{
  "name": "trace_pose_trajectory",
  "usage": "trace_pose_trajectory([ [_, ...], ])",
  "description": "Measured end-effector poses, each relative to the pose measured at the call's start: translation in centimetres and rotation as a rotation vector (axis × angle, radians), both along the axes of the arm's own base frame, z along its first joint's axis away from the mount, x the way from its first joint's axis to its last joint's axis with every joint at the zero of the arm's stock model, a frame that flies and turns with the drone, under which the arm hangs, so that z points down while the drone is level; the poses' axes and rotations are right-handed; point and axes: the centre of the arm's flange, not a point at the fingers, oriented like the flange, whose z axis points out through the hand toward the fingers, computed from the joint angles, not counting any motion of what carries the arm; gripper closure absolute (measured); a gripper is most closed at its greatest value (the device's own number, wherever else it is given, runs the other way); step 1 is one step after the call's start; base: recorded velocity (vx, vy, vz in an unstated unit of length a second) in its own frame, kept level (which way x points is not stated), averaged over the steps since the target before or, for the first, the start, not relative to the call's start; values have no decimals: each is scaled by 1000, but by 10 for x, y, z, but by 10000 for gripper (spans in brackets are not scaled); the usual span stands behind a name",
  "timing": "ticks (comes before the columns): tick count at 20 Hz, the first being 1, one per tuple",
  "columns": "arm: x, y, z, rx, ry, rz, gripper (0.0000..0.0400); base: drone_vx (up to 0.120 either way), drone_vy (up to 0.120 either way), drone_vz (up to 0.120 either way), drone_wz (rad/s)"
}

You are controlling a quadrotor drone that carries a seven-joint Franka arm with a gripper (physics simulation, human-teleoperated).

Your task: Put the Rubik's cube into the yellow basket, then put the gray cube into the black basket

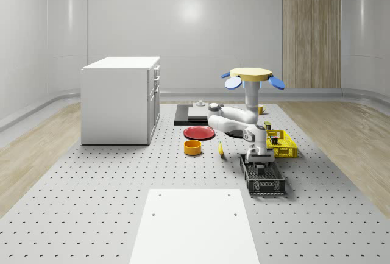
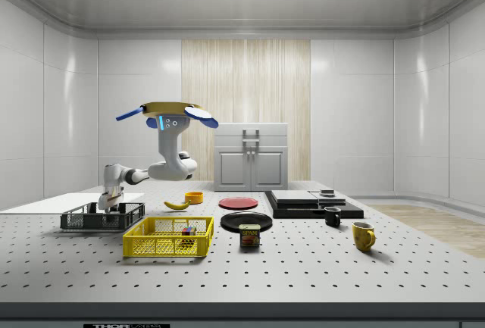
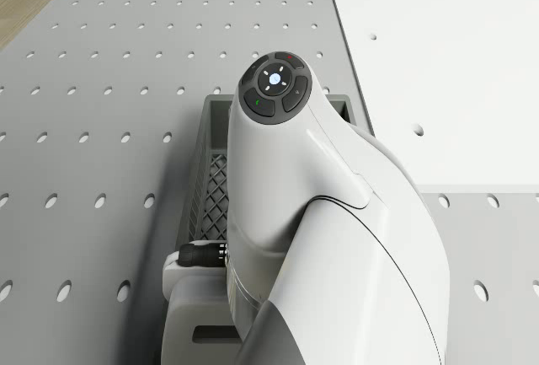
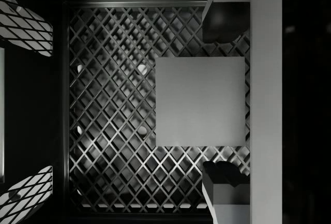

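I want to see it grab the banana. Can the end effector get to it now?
Probably yes: the banana lies in the open beside the black basket, where the end effector hangs, only the basket's side wall between them.

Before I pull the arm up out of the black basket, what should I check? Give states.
1. Rubik's cube inside yellow basket: ok.
2. Gray cube inside black basket: ok, the mesh floor shows around it.
3. Tool released: ok, fingers open, with a gap on each side of the gray cube.
4. Gray cube resting flat on the floor: cannot tell.
5. Straight lift path: probably ok, the tool sits between the basket walls, apart from them.
6. Drone hovering above the table, beside the yellow basket: ok.
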Motion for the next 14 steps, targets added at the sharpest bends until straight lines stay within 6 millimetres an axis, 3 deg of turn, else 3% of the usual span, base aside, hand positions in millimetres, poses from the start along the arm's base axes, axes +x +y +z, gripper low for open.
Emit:
trace_pose_trajectory([
  [6, 0, 0, -18, 0, 0, 0, 10, 0, 0, 0, 0],
  [11, 0, 0, -29, 0, 0, 0, 3, 0, 0, 96, 0],
  [14, 0, 0, -32, 0, 0, 0, 1, 0, 0, 0, 0],
])
